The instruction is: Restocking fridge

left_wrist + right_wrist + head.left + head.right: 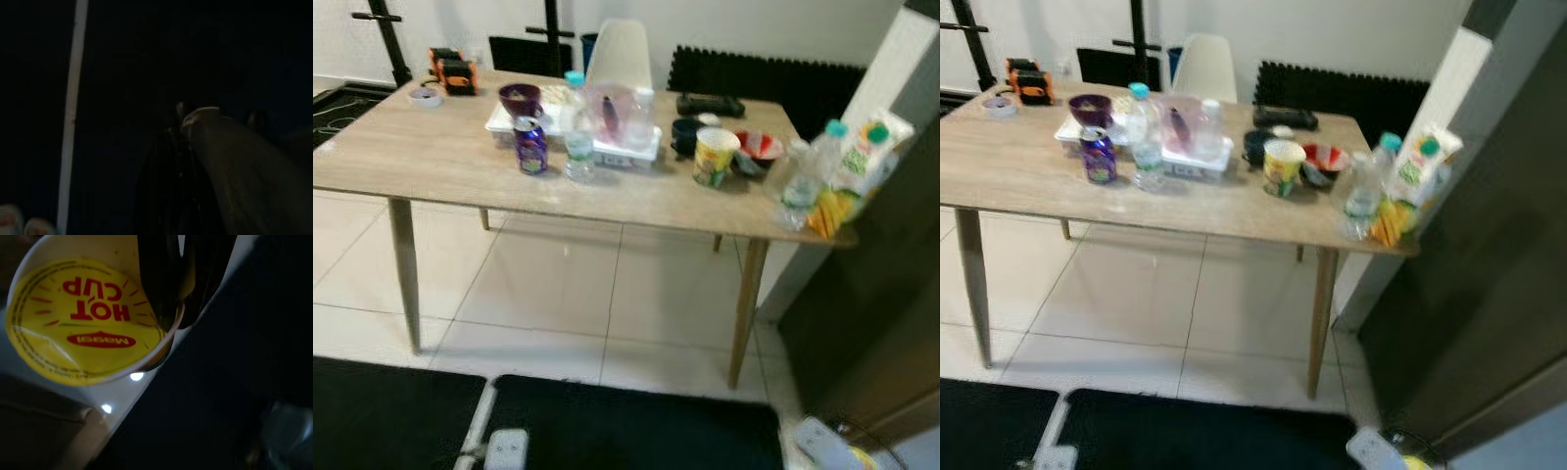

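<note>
My right gripper (176, 318) is shut on the rim of a noodle cup (83, 323) with a yellow "Hot Cup" lid, held low at my right side; a yellow edge of it peeks in at the bottom corner (850, 456). On the wooden table (431, 157) ahead stand a purple can (530, 145), a water bottle (578, 137), a second noodle cup (714, 157), another clear bottle (801, 184) and a juice carton (862, 162) at the right end. My left gripper holds a pale object, its wrist view very dark.
A white tray (636, 152) with containers, a purple bowl (520, 98), a dark mug (684, 135) and a red bowl (759, 147) crowd the table's back. A white chair (619, 54) stands behind. A tall dark appliance front (871, 294) rises at right. Black mats (636, 426) cover the near floor.
</note>
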Robot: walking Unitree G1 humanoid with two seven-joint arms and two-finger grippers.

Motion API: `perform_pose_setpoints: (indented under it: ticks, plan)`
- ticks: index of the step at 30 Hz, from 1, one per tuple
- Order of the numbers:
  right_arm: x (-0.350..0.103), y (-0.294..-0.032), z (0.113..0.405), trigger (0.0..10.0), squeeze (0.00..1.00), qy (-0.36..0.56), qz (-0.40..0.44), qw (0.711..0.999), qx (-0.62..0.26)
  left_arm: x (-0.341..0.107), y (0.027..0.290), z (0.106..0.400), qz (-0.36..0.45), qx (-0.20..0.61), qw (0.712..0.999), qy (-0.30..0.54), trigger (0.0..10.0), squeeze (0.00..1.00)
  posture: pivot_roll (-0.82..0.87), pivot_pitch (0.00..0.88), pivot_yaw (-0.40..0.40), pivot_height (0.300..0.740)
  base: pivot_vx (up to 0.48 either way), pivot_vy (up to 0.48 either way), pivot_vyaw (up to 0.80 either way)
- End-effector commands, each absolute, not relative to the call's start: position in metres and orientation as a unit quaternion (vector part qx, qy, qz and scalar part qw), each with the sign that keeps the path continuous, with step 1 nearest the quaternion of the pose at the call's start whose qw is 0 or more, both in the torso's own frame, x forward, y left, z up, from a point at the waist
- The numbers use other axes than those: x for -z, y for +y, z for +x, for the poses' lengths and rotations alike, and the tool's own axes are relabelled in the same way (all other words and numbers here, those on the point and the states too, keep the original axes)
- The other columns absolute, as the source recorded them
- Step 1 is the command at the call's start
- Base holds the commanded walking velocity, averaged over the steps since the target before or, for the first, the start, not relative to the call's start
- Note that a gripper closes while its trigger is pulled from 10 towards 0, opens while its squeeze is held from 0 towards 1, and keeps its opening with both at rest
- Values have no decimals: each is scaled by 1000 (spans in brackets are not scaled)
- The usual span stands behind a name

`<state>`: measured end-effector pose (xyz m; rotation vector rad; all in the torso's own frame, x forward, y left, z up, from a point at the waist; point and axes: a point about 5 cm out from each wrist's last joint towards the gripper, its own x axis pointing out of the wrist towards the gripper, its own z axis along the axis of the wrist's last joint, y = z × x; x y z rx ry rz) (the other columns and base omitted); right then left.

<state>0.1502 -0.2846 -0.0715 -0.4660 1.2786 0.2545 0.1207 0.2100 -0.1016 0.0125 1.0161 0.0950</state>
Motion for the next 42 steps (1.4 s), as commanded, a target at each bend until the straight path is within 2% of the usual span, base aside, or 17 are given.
perform_pose_setpoints:
  ticks: [1,4,7,23,31,38,42]
  plan:
    - [75,-289,138,10000,0,603,-197,769,-81,112,209,90,9,-42,840,541,10000,0,-44,61,-90,740,0,0,0]
    - [82,-289,121,10000,0,621,-169,764,-42,111,210,92,18,-44,839,542,10000,0,-46,56,-87,740,0,0,-800]
    - [86,-285,116,10000,0,625,-162,763,-34,111,212,92,33,-41,838,544,10000,0,-45,53,-84,740,0,0,-800]
    - [89,-264,129,10000,0,611,-169,771,-53,110,215,97,63,-40,838,541,10000,0,-37,35,-79,740,0,0,-800]
    - [93,-258,124,10000,0,614,-174,767,-66,110,212,95,20,-57,839,541,10000,0,-37,31,-76,740,0,0,-800]
    - [94,-257,121,10000,0,614,-178,766,-66,109,217,97,41,-69,839,538,10000,0,-34,24,-72,740,0,0,-800]
    - [94,-253,125,10000,0,605,-185,771,-76,109,218,99,30,-65,838,541,10000,0,-36,18,-67,740,0,0,0]
